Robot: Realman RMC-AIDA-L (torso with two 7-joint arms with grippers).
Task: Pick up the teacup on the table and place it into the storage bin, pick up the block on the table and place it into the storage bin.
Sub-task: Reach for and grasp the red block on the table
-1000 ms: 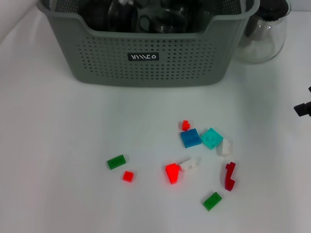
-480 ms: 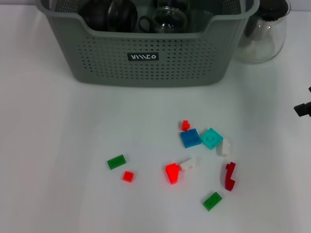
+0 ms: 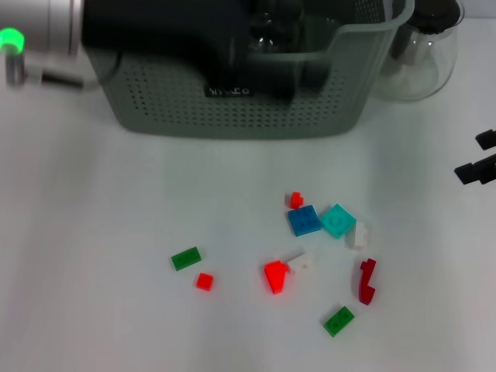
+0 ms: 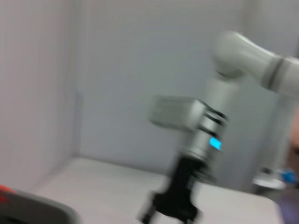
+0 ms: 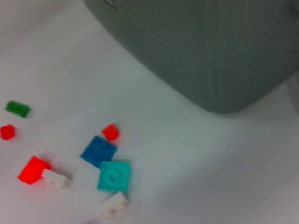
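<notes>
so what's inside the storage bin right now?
Clear glassware shows at the storage bin's open top, not identifiable as a teacup. The left arm covers most of the opening; the rest is hidden.

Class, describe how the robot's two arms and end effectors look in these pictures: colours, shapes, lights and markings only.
In the head view the left arm is a silver-white cylinder with a glowing green light, joined to a bulky black section. Of the right end effector only black angular pieces show at the picture's edge. The left wrist view shows the right arm: rounded white links, a silver-grey wrist with a blue light, and black end effector hardware.

Lab: bare white table (image 3: 93,232), robot arms
</notes>
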